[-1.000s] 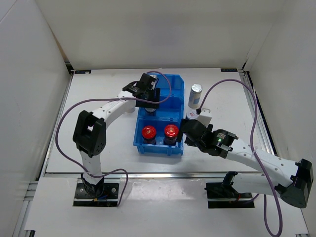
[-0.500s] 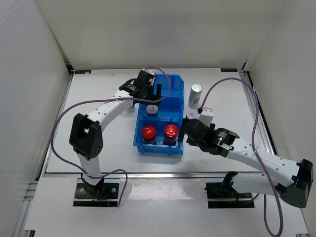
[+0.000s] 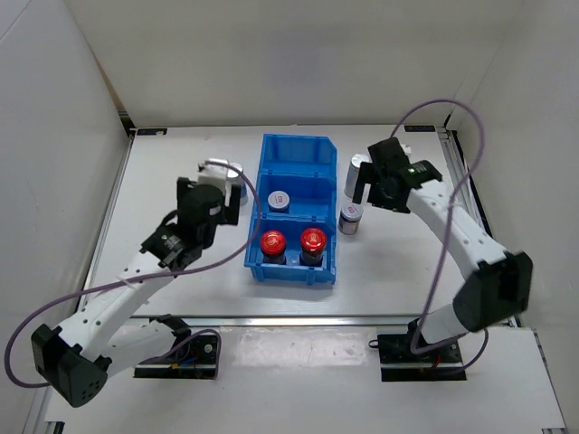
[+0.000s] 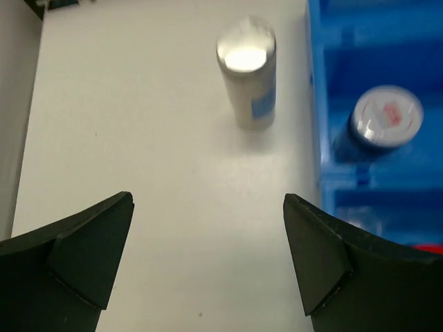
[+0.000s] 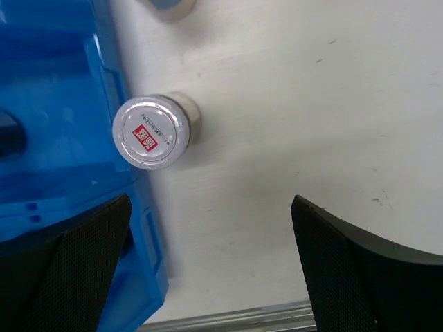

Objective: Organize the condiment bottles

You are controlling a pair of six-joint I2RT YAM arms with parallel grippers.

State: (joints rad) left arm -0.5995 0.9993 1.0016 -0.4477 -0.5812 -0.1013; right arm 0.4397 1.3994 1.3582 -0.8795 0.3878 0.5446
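The blue bin point(image 3: 321, 185) holds two dark red-capped jars point(image 3: 273, 242) point(image 3: 313, 240) in its near compartment and a short silver-lidded jar point(image 3: 279, 201) point(image 4: 384, 121) in the middle one. A tall silver-capped bottle point(image 3: 235, 174) point(image 4: 248, 72) stands left of the bin, just beyond my open, empty left gripper point(image 3: 222, 194) point(image 4: 208, 200). A second tall bottle point(image 3: 358, 170) point(image 5: 169, 5) and a short silver-lidded jar point(image 3: 351, 217) point(image 5: 151, 131) stand right of the bin. My right gripper point(image 3: 373, 185) point(image 5: 211, 204) is open and empty above the table beside that jar.
The bin's far compartment point(image 3: 298, 154) shows no bottle. White walls enclose the table on three sides, and a metal rail point(image 3: 298, 318) runs along the near edge. The bin wall point(image 5: 62, 104) lies just left of the right gripper.
My left gripper has pulled back out of the bin to its left side, leaving the short jar in the middle compartment. My right arm has swung from the bin's near right to the far right.
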